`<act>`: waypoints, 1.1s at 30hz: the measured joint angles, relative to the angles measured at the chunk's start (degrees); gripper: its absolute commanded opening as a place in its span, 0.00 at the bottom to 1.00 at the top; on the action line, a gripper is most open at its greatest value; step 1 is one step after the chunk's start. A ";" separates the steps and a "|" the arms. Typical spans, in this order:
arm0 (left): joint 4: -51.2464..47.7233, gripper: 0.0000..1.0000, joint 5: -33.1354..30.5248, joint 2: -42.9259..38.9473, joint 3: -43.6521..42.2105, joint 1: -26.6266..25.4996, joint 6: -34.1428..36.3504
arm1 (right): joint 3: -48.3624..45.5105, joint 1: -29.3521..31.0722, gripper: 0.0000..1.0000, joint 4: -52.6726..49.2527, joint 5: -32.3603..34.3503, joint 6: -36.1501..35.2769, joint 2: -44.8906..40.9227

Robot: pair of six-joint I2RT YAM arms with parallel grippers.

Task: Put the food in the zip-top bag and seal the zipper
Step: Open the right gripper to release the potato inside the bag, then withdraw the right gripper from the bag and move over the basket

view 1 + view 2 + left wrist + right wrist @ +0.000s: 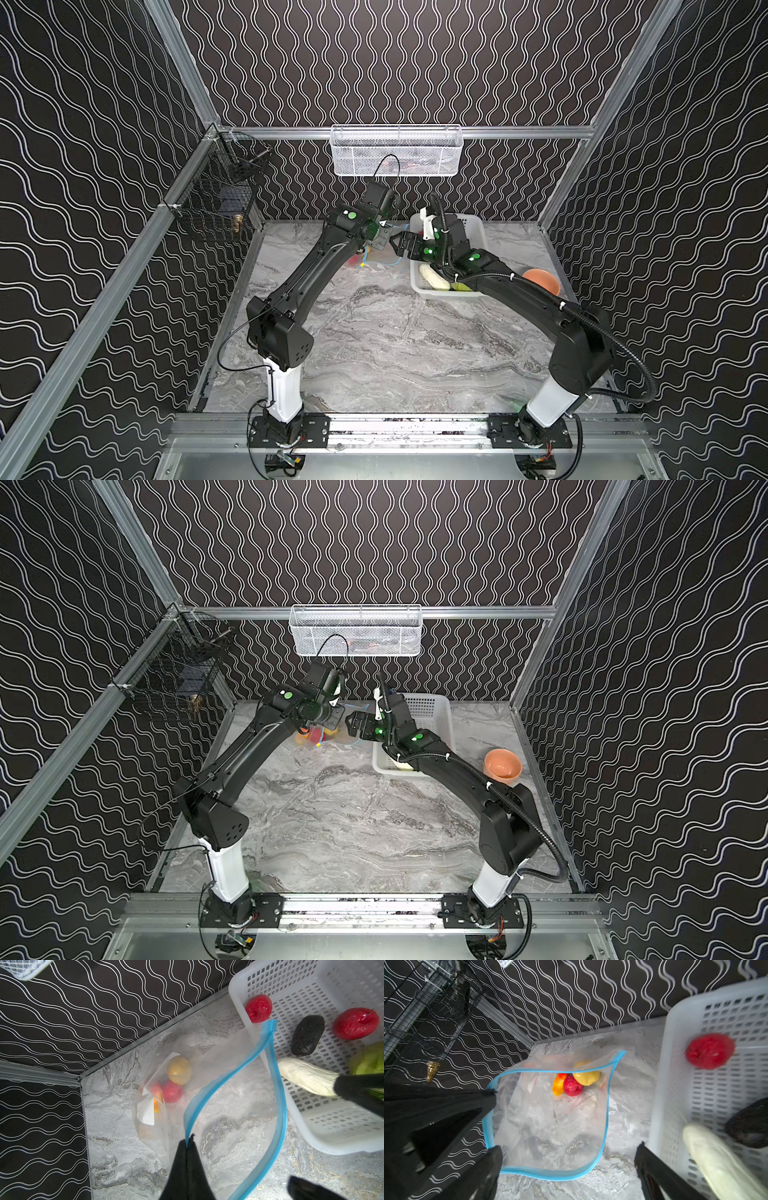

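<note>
- Clamped tight on one zipper (281,1105) rim, holding it raised: left gripper (189,1144), arm stretched far forward.
- Spread wide and empty above the gaping zip-top bag (550,1126): right gripper (569,1150).
- Inside bag: yellow potato (586,1078), red piece (572,1086), yellow-orange fruit (558,1084).
- Just beside, in white basket (332,1132): two red pieces (355,1023), dark oval (307,1035), white long vegetable (307,1076), green cabbage (367,1059).
- Well apart from both: orange bowl (500,764).

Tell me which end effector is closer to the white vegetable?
Right. The right end effector hangs open beside the white vegetable, at the basket rim; the left end effector grips the blue zipper, farther off.
</note>
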 measured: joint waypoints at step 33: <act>0.68 0.00 -0.42 -2.38 -3.21 0.00 1.51 | 7.61 -10.21 0.99 -10.88 16.33 -11.34 5.01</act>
